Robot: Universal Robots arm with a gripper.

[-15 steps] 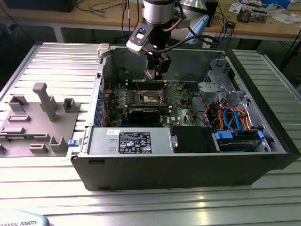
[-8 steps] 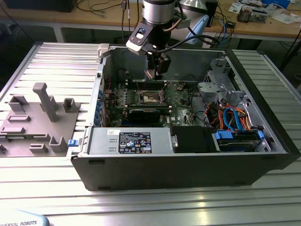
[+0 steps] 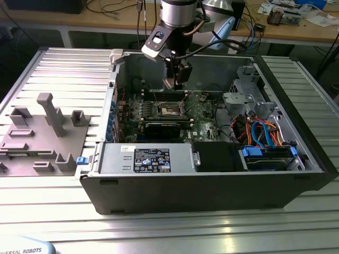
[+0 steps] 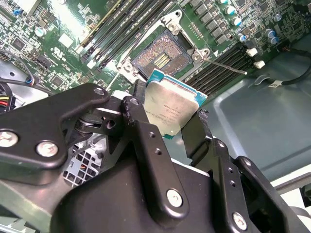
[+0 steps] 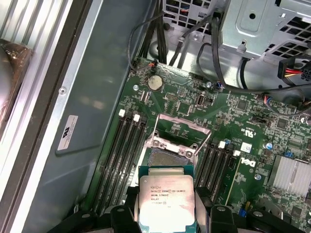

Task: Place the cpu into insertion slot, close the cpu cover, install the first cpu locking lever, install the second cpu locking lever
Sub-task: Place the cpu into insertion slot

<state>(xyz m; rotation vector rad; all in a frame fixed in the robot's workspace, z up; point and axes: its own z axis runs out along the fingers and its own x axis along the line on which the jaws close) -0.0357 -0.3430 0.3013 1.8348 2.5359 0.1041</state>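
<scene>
My gripper (image 3: 175, 80) hangs inside the open computer case, above the motherboard, shut on the cpu (image 4: 172, 104). The cpu is a flat square chip with a silvery top and a teal edge, pinched at two opposite sides between the black fingers (image 4: 133, 109), and also seen in the first wrist view (image 5: 166, 201). The insertion slot (image 4: 162, 58) lies bare just beyond the chip, its tan contacts showing. The cpu cover (image 5: 182, 124) stands swung up and open behind the slot. A thin metal lever (image 4: 226, 65) sticks out free beside the slot.
Black memory slots (image 5: 126, 160) flank the socket on both sides. A long black card (image 3: 159, 127), a power supply (image 3: 145, 159), a drive cage (image 3: 246, 87) and bundled cables (image 3: 259, 129) crowd the case. A grey fixture (image 3: 42, 132) sits outside on the exterior view's left.
</scene>
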